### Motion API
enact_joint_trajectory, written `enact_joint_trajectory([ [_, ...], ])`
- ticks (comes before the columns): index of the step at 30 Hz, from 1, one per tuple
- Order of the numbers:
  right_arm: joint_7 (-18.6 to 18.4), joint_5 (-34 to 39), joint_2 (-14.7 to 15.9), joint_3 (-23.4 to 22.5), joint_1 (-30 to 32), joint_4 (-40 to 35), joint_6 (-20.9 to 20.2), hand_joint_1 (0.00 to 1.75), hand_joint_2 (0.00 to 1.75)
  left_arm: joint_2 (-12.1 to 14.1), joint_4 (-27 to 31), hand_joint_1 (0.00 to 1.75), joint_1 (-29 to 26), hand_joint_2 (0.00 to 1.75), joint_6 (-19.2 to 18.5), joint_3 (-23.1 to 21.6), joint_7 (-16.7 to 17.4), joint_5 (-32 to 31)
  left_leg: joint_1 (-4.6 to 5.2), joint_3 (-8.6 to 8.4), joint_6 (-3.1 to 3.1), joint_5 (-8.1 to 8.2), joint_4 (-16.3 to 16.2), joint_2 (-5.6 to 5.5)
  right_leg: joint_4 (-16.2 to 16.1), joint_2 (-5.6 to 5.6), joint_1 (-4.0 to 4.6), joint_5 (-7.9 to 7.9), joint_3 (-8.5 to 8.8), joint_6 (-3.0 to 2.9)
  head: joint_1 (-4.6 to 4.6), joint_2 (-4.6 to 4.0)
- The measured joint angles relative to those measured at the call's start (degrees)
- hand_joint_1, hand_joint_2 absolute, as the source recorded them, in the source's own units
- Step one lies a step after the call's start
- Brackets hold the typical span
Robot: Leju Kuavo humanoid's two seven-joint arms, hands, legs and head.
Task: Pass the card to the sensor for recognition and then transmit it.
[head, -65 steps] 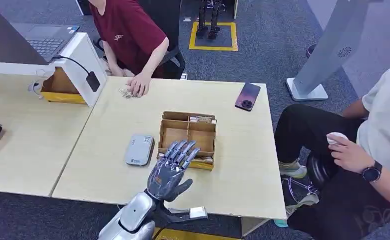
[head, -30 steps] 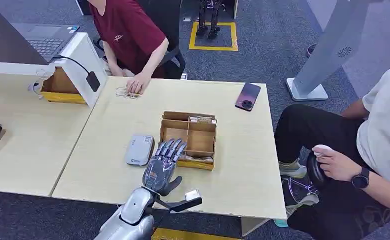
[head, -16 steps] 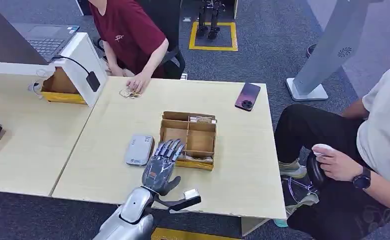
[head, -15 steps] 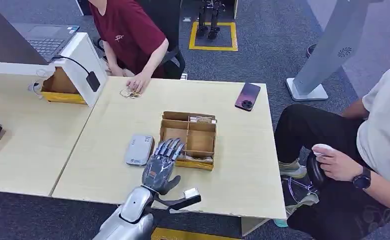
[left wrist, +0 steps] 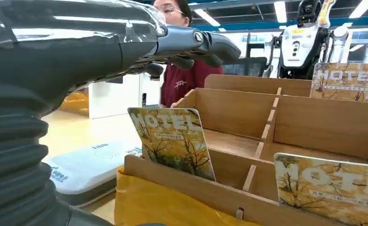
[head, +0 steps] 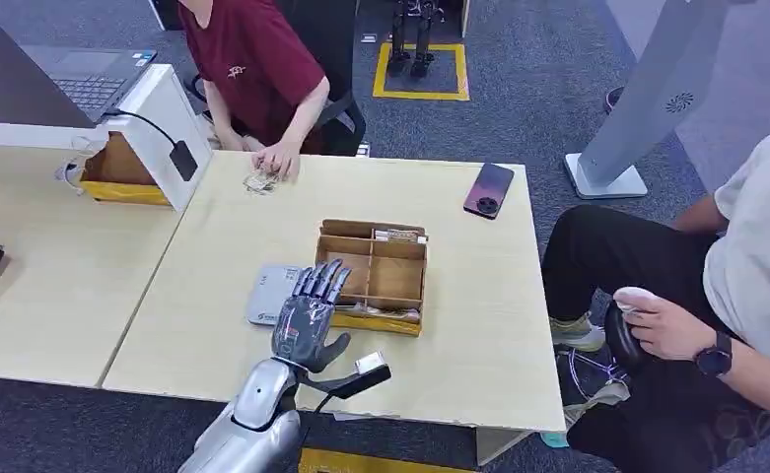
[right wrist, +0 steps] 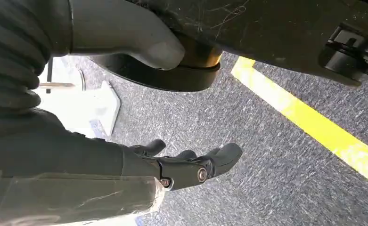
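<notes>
Left hand (head: 307, 315) open beside box (head: 373, 276); cards (left wrist: 175, 141) read "HOTEL".

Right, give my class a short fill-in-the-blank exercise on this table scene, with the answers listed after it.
1. The left robot hand hovers over the table holding ____.
2. The cards standing in the wooden box bear the word ____.
3. The grey sensor lies directly beside the ____.
4. The dark phone lies on the ____.

Answers: nothing; HOTEL; wooden box; table
</notes>
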State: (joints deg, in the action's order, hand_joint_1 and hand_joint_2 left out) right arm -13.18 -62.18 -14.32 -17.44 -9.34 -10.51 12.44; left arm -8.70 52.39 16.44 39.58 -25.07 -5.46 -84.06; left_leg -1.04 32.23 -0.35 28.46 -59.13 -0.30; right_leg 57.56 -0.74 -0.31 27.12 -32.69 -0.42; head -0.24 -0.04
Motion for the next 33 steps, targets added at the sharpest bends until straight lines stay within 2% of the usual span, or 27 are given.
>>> enact_joint_trajectory([
  [16,0.4,-0.9,0.0,0.0,0.4,0.0,0.0,0.00,1.75,0.0,0.2,0.00,0.1,1.75,0.0,0.6,0.7,-0.3,0.00,0.00,0.00,0.00,0.0,0.00,0.0,0.00,0.00,0.00,0.00,0.00,0.00,0.00],
  [33,0.3,-0.8,0.0,-0.1,0.4,0.0,-0.2,0.00,1.75,0.1,0.2,0.00,1.2,1.75,0.0,1.9,-0.6,1.2,0.00,0.00,0.00,0.00,0.0,0.00,0.0,0.00,0.00,0.00,0.00,0.00,0.00,0.00],
])
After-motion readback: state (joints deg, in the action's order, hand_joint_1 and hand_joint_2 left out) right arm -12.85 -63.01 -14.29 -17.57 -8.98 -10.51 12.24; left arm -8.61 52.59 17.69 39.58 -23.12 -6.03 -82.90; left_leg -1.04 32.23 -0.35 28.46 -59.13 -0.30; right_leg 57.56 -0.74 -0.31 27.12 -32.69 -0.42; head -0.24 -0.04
